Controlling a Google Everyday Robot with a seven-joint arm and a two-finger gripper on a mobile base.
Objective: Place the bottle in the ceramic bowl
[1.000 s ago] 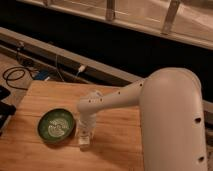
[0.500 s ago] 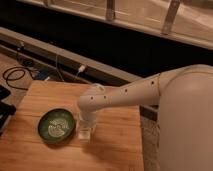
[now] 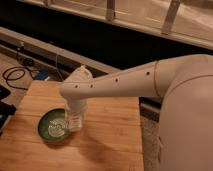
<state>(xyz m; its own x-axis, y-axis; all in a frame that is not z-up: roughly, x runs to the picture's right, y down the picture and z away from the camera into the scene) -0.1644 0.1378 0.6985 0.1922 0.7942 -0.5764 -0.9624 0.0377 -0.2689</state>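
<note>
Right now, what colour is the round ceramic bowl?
The round glazed bowl is dark green, pale swirl inside; camera view. The hand hangs over its rim.

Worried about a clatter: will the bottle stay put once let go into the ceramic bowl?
Probably not upright: the bottle is slim and tall, under the pincer at the ceramic bowl's right rim, so it likely tips. Its round body may roll in the shallow dish.

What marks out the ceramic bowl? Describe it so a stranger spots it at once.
On the light wooden table, look near the left edge, where the white arm's gripper holds the small whitish bottle. Just left of that bottle in the picture sits the round, shallow dark-green ceramic bowl. It is the only round, dark thing on the wood, with a pale swirl in its centre.
</note>
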